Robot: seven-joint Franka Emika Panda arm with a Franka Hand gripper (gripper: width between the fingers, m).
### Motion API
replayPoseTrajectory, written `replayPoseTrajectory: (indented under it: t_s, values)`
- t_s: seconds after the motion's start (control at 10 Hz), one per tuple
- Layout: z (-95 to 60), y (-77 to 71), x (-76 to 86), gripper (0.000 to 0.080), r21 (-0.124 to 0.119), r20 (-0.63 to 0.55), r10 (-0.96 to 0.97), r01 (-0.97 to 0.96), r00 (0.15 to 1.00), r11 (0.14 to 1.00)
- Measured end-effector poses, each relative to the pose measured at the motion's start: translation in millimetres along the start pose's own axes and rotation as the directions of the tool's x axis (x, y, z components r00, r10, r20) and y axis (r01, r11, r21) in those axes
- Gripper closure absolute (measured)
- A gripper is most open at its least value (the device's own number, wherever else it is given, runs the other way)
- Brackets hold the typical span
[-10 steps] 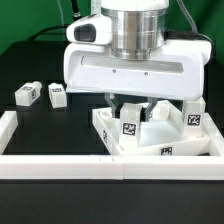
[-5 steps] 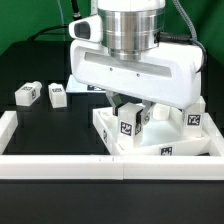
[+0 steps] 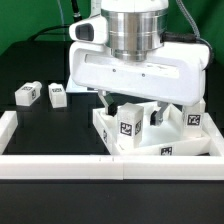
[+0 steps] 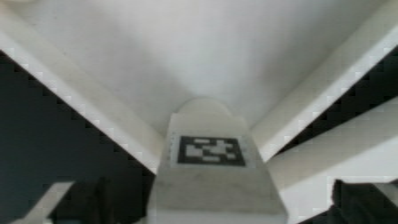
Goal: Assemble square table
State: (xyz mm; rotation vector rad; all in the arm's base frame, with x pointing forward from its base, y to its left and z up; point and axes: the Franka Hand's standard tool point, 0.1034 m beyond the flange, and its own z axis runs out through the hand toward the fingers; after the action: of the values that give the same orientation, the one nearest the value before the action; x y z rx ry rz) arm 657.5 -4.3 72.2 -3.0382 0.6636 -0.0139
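Jaws on the gripper (image 3: 131,110) stand spread, with one finger (image 3: 109,100) on each side of an upright leg (image 3: 128,126). As far as I can tell from the exterior view, neither presses it. That leg stands inside the table top (image 3: 186,147), toward its corner on the exterior view's left, with its tag facing the camera. A second leg (image 3: 193,119) sits at the top's corner on the exterior view's right. One loose leg (image 3: 26,94) and another (image 3: 57,95) lie well apart from the top on the black table (image 3: 60,130), beyond the white rails (image 3: 90,166). On the wrist view I see the tagged leg (image 4: 212,175) centred. The top's white surfaces (image 4: 196,60) lie behind it, and there are dark gaps on both sides.
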Motion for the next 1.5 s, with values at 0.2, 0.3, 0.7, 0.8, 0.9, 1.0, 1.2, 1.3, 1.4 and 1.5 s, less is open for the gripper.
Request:
replayPoseTrajectory:
  t_s: [0.2, 0.3, 0.7, 0.8, 0.9, 1.0, 1.2, 1.3, 1.4, 1.5]
  values:
    - [-0.8, -2.2, -0.2, 0.0152, -0.001, -0.002, -0.224, 0.224, 0.974, 0.974]
    - [-1.0, -1.3, 0.7, 0.0152, -0.001, -0.002, -0.337, 0.337, 0.942, 0.942]
    - [1.7, 0.6, 0.6, 0.0151, -0.009, 0.007, -0.677, 0.677, 0.736, 0.736]
    - [1.3, 1.0, 1.0, 0.0151, -0.01, 0.008, -0.718, 0.718, 0.696, 0.696]
    - [1.0, 1.7, 1.6, 0.0151, -0.018, 0.013, -0.762, 0.762, 0.648, 0.648]
    - [0.9, 1.9, 1.9, 0.0151, -0.02, 0.014, -0.786, 0.786, 0.618, 0.618]
    - [1.0, 3.0, 2.4, 0.0151, -0.023, 0.018, -0.855, 0.855, 0.518, 0.518]
    - [1.1, 4.7, 3.3, 0.0151, -0.028, 0.021, -0.886, 0.886, 0.463, 0.462]
    - [0.9, 6.4, 4.8, 0.0151, -0.03, 0.02, -0.897, 0.897, 0.442, 0.442]
    - [0.6, 9.7, 6.3, 0.0151, -0.029, 0.023, -0.93, 0.93, 0.366, 0.365]
